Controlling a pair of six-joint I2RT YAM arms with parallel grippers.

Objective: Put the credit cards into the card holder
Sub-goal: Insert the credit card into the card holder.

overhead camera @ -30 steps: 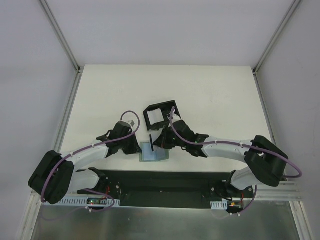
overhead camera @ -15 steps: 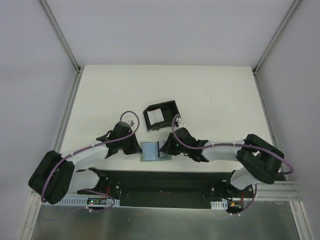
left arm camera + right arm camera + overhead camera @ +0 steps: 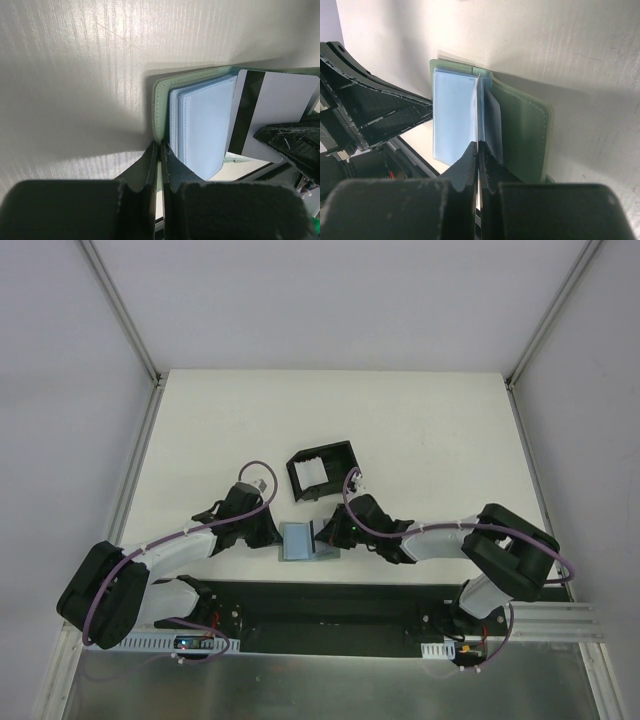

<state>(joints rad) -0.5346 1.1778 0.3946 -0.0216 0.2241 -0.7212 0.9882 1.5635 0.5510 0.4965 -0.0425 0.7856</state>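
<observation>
Cream table (image 3: 430,430), grey walls (image 3: 300,300), metal rails (image 3: 125,310) at the corners. The left gripper (image 3: 160,147) is clamped on the edge of the green case (image 3: 159,100); the right gripper (image 3: 477,147) pinches the striped card (image 3: 280,100) at the open case. A black box stands just behind, apart

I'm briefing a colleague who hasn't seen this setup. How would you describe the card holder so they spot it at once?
On the cream table, look near the middle. The card holder is the flat grey-green case lying just in front of the black open-topped box with walls and an inner divider, nearer the table's front edge.
</observation>
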